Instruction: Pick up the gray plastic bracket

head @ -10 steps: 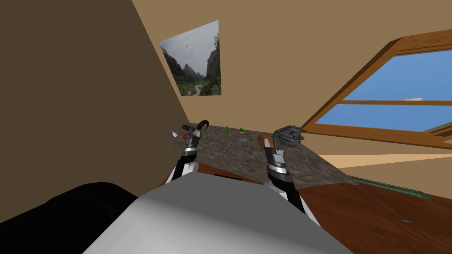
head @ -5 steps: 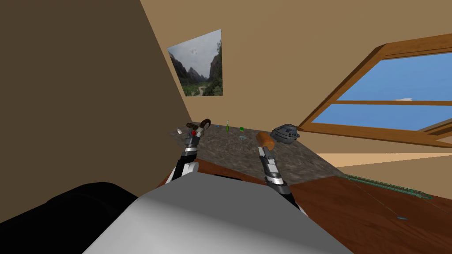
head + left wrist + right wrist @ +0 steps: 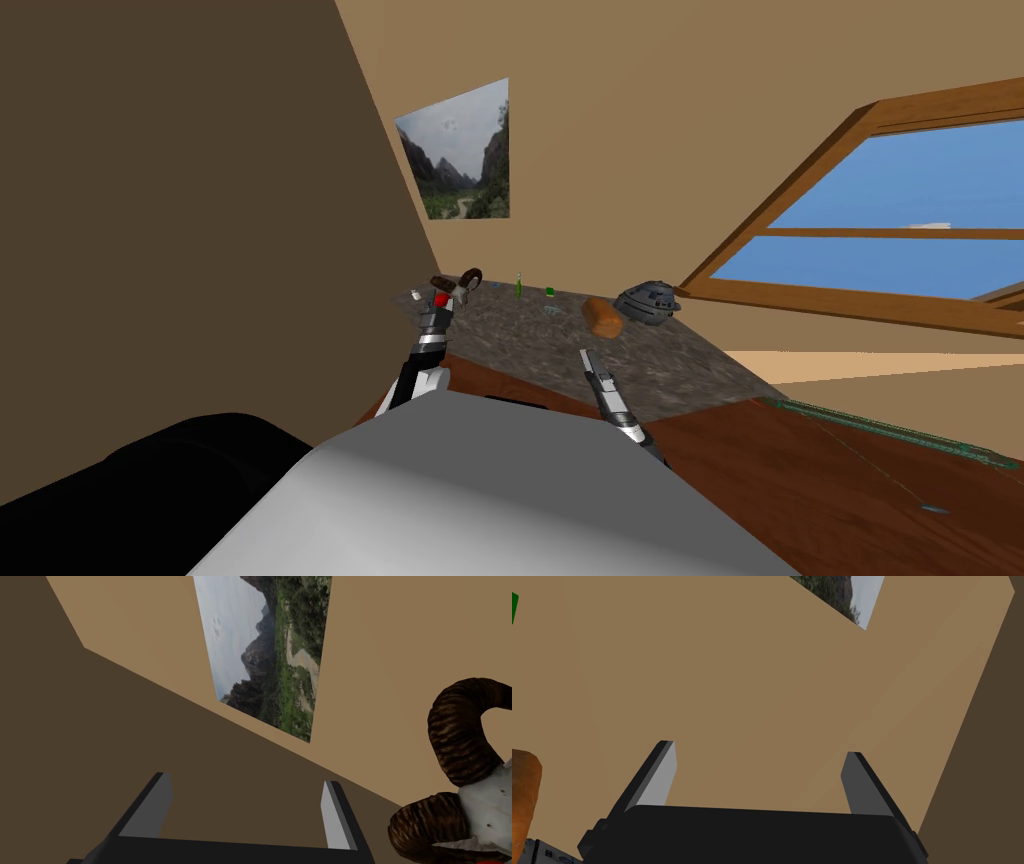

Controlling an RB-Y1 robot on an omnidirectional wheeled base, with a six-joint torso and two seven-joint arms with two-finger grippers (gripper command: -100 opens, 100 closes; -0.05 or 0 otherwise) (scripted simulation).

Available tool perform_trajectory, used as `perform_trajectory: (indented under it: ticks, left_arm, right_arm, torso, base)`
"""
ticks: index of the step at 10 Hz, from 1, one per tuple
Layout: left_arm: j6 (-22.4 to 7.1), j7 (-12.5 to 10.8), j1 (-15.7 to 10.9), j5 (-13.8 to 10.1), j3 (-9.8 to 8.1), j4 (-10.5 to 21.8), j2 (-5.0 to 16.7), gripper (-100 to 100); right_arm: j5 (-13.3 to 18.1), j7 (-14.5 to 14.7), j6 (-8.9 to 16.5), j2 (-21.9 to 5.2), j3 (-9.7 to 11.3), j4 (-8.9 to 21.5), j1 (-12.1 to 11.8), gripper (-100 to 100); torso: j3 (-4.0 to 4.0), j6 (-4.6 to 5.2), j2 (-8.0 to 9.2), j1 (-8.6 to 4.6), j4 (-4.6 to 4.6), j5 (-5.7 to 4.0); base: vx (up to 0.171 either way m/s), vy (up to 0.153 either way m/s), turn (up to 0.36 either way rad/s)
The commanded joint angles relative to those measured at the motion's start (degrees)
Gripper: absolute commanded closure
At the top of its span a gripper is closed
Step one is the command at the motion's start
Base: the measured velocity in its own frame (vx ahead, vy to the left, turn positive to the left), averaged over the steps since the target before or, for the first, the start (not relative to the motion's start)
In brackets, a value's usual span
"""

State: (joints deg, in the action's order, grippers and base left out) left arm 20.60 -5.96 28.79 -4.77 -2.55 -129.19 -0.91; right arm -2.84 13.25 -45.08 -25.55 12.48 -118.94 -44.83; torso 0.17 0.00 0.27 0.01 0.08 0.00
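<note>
The mottled grey-brown table [image 3: 690, 370] bears, near its far right edge, a dark grey domed model spaceship, just beside an orange-brown loaf [image 3: 601, 316]. My right gripper [image 3: 759, 747] hangs low over the near edge, fingers spread wide; my left gripper [image 3: 246, 778], equally wide, is by the ram skull [image 3: 462, 283]

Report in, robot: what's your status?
Left tool, right tool open, empty. Small pale piece, likely bracket, far left of table. Horned skull beside left tool.
</note>
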Motion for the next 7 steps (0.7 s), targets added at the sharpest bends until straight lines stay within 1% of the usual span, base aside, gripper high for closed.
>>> perform_trajectory:
  ticks: [1, 2, 3, 4, 5, 6, 7]
  left_arm:
    - [0.00, 0.00, 0.00, 0.00, 0.00, 0.00, 0.00, 0]
    - [0.00, 0.00, -0.01, 0.00, 0.00, 0.00, 0.00, 0]
    - [0.00, 0.00, 0.00, 0.00, 0.00, 0.00, 0.00, 0]
    - [0.00, 0.00, -0.01, 0.00, 0.00, 0.00, 0.00, 0]
    - [0.00, 0.00, 0.00, 0.00, 0.00, 0.00, 0.00, 0]
    - [0.00, 0.00, -0.01, 0.00, 0.00, 0.00, 0.00, 0]
    - [0.00, 0.00, 0.00, 0.00, 0.00, 0.00, 0.00, 0]
  right_arm:
    - [0.46, 0.78, -1.49, -2.86, 1.41, 2.09, -2.62, -100]
    - [0.46, 0.78, -1.49, -3.75, 1.41, 2.09, -2.62, -100]
    - [0.94, 1.33, -2.55, -5.97, 2.53, 4.34, -4.56, -100]
    - [0.94, 1.33, -2.55, -7.01, 2.53, 4.34, -4.56, -100]
    - [1.49, 1.80, -3.47, -9.24, 3.56, 6.74, -6.44, -100]
    - [1.49, 1.80, -3.47, -10.40, 3.56, 6.74, -6.44, -100]
    - [2.12, 2.16, -4.26, -12.54, 4.48, 8.66, -8.27, -100]
  torso:
    - [0.00, 0.00, 0.00, 0.00, 0.00, 0.00]
    - [0.00, -0.01, 0.01, 0.00, -0.01, 0.00]
    - [-0.01, 0.00, -0.01, -0.01, 0.00, 0.00]
    - [0.03, -0.01, 0.07, 0.04, 0.01, 0.01]
    - [0.01, 0.00, 0.02, 0.01, 0.01, 0.01]
    - [0.02, -0.02, 0.05, -0.04, 0.00, 0.00]
    - [0.00, 0.00, 0.00, -0.03, 0.00, -0.01]
  base:
    - [-0.070, 0.015, 0.125]
    - [-0.066, 0.010, 0.048]
    - [-0.091, 0.025, 0.119]
    - [-0.074, 0.015, 0.059]
    - [-0.081, 0.001, 0.149]
    - [-0.067, 0.008, 0.070]
    - [-0.066, 0.037, 0.173]
